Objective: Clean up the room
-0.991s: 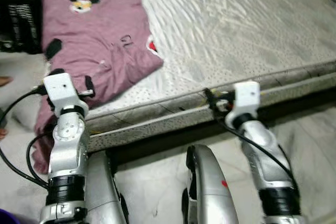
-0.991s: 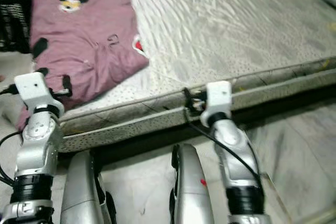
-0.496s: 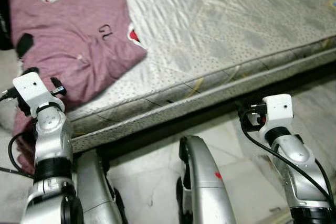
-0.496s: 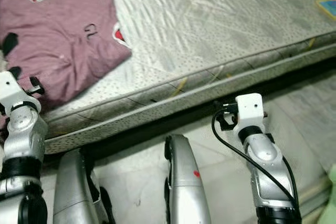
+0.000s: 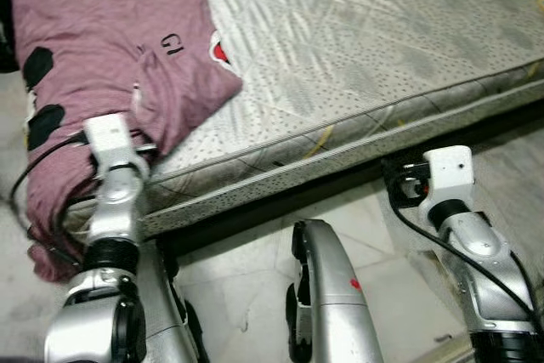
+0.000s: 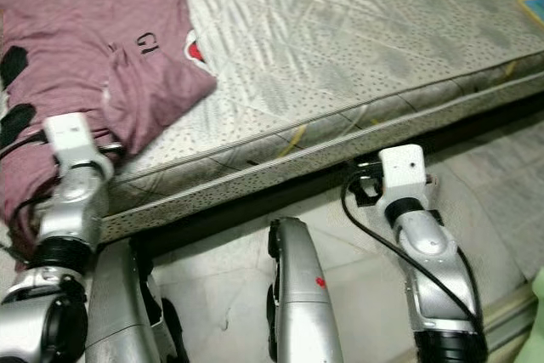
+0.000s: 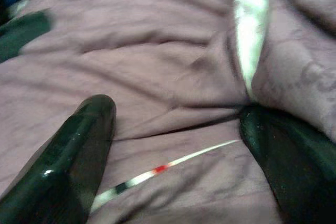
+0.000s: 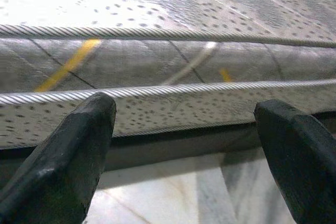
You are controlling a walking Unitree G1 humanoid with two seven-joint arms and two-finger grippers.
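A mauve cotton garment printed with a cartoon mouse face and black blotches [image 5: 110, 48] lies spread over the near left corner of a pale grey, dotted and quilted mattress [image 5: 357, 40], with one end hanging over the mattress edge toward the floor. The left gripper [image 7: 173, 129] is down on this garment at the mattress edge. In the left wrist view its jaws stand spread, one black finger [image 7: 68, 156] on each side, and between them lies wrinkled mauve cloth with a thin white, red and dark striped trim [image 7: 157, 170] running across the gap. A glossy white fold [image 7: 251, 24] shows just beyond the far finger. The fingertips seem to rest on or just above the cloth; contact cannot be told for sure, and the jaws pinch nothing.

The right gripper [image 8: 184, 145] hangs low in front of the bed, apart from the garment. Its jaws are spread wide too, and nothing lies between them. Straight ahead of them is the side wall of the mattress, with corded piping [image 8: 157, 92] along its seams and faint yellow and dark diagonal lines across the dotted fabric. Below the jaws is the white marbled tile floor [image 8: 173, 198], and a dark gap runs under the mattress.

In the head views the robot's silver legs [image 5: 327, 295] stand on the tiles between the two arms.
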